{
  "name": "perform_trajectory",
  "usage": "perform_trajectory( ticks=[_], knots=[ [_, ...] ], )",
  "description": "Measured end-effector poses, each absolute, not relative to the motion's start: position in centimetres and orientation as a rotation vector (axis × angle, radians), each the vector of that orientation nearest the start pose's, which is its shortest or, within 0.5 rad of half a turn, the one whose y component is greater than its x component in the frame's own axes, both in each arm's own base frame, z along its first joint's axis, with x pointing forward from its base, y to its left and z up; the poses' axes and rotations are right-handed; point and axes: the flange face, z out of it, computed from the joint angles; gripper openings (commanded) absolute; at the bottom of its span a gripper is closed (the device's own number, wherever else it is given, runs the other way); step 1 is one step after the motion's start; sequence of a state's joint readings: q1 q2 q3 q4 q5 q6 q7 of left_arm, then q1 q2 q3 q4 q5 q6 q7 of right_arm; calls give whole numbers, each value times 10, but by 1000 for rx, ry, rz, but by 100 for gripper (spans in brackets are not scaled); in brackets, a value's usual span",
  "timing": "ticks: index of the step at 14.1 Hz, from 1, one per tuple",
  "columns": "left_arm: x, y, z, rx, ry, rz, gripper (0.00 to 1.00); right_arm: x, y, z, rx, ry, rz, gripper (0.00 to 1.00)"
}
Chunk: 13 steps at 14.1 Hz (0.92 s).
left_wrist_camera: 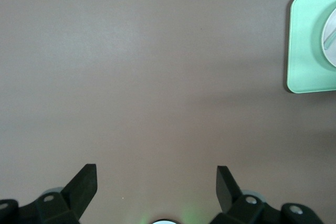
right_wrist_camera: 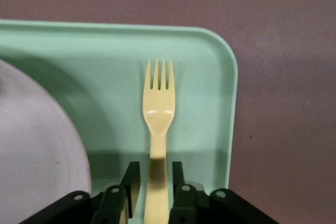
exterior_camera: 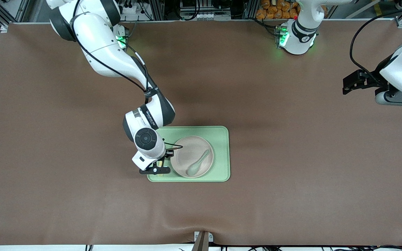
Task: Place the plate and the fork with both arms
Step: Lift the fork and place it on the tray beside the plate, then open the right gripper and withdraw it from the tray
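Observation:
The cream-white plate (exterior_camera: pixel 187 150) sits on the pale green tray (exterior_camera: pixel 218 139) with a pale green spoon (exterior_camera: pixel 198 163) lying in it. The pale yellow fork (right_wrist_camera: pixel 157 108) lies flat on the tray (right_wrist_camera: pixel 105 66) beside the plate (right_wrist_camera: pixel 37 145), toward the right arm's end. My right gripper (exterior_camera: pixel 161 164) is low over the tray's corner. In the right wrist view the right gripper (right_wrist_camera: pixel 155 167) is open, its jaws either side of the fork's handle with a gap on each side. My left gripper (exterior_camera: pixel 347 85) is open and empty, up over bare table at the left arm's end, and waits.
The brown table mat (exterior_camera: pixel 82 195) spreads wide around the tray. In the left wrist view the left gripper (left_wrist_camera: pixel 156 170) is over bare mat, with the tray's corner (left_wrist_camera: pixel 304 45) and the plate's edge (left_wrist_camera: pixel 331 40) at the frame's side.

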State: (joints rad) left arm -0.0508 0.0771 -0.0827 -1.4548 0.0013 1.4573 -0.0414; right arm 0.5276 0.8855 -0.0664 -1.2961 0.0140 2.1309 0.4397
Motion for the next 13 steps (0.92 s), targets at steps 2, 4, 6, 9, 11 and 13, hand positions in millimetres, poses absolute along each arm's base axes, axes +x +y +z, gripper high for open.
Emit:
perform_trajectory(
  ticks=[2, 4, 6, 9, 11, 13],
  knots=[
    [562, -73, 626, -3135, 144, 113, 100, 660, 337, 224, -3200, -49, 54, 100],
    [562, -74, 626, -3135, 145, 111, 100, 662, 331, 239, -3207, -34, 82, 100],
    [563, -74, 626, -3135, 145, 110, 100, 671, 316, 258, -3204, 6, 67, 100],
    [563, -74, 626, -3135, 145, 110, 100, 691, 271, 304, -3193, 93, 36, 100],
    [563, -74, 626, -3135, 145, 109, 100, 703, 225, 341, -3186, 136, 36, 100],
    [563, -74, 626, -3135, 145, 109, 100, 707, 180, 376, -3182, 166, 61, 100]
  ],
)
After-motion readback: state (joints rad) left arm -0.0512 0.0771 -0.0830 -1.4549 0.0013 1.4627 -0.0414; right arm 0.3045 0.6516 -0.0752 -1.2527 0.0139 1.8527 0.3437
